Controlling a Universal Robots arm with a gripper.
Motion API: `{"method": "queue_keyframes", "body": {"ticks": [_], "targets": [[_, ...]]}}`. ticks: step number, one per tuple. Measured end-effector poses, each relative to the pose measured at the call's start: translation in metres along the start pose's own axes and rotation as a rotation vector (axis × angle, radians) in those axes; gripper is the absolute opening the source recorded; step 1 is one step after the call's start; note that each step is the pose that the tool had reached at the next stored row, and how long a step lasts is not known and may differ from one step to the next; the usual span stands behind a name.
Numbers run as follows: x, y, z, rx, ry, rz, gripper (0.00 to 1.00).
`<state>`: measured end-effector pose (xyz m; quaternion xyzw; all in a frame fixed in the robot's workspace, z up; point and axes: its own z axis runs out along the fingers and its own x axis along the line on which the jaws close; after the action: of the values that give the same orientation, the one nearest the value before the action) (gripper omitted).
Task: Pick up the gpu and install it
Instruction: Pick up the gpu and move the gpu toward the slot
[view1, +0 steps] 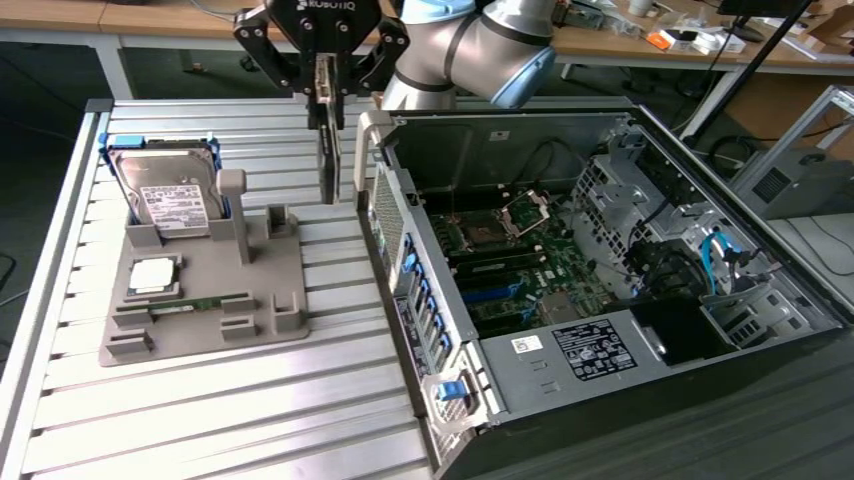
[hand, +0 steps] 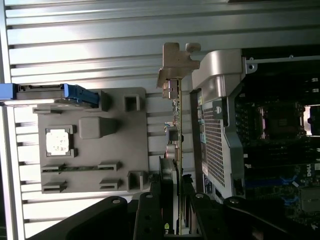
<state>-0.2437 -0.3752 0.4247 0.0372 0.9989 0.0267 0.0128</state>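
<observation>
Slatted worktop (view1: 200, 420) | fingers (hand: 166, 197) clamp gpu (view1: 328, 150), hung vert. btwn parts jig (view1: 200, 320) & open PC case (view1: 387, 215) | prob. edge-down to suit slot

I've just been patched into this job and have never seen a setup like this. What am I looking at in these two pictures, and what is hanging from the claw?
The machine is a single robot arm ending in a two-fingered gripper. The exterior view comes from a camera off the arm, looking down on the slatted metal table. The wrist view comes from a camera on the arm's wrist, looking along the fingers. The gripper is shut on the gpu, a thin card seen edge-on, hanging between a grey holder and the open computer case. In the holder sit a hard drive, a square chip and a memory stick.
</observation>
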Motion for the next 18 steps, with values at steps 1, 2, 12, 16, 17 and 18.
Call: {"method": "queue_keyframes", "body": {"ticks": [1,2,12,16,17,18], "targets": [[-0.0002,0.0,0.0,0.0,0.0,0.0,0.27],[-0.0004,0.0,0.0001,0.0,-0.0001,0.0,0.27],[-0.0034,0.0002,0.0005,0.0005,-0.0001,0.0,0.27],[-0.0053,0.0003,0.0011,0.0015,0.0,0.0,0.27],[-0.0061,0.0004,0.0016,0.0017,-0.0001,0.0,0.27],[-0.0069,0.0004,0.0021,0.0019,-0.0002,0.0,0.27]]}}
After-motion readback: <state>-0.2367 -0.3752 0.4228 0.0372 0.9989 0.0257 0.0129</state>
